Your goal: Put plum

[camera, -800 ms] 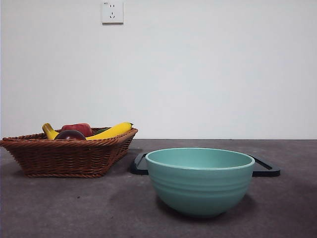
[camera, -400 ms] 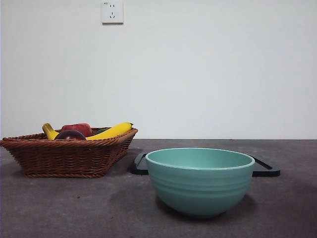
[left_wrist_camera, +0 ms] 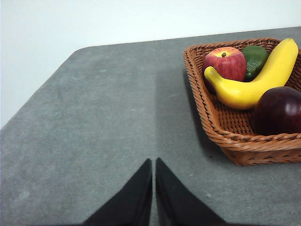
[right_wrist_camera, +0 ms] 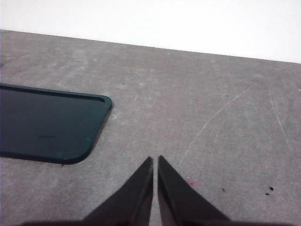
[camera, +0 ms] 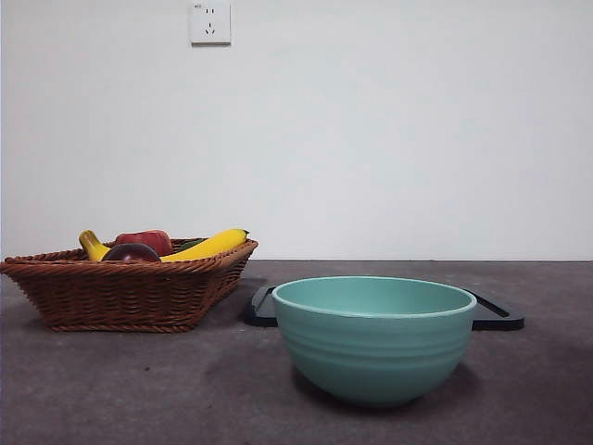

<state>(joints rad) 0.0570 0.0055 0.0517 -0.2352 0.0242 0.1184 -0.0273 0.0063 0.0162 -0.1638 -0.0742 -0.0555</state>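
Glossy dark plum in a woven wicker basket, smooth waxy banana, glazed ridged ceramic bowl, matt grey felt-like table, smooth dark plastic tray.

A wicker basket holds a banana, red apple and avocado; a teal bowl fronts a dark tray.

Even, soft light fills all three views, with nothing blown out. In the front view the teal bowl casts a faint, diffuse shadow on the counter, and the basket a soft one beside it. The plum carries dull highlights, and the banana a mild sheen. Focus is sharp, slightly grainy.
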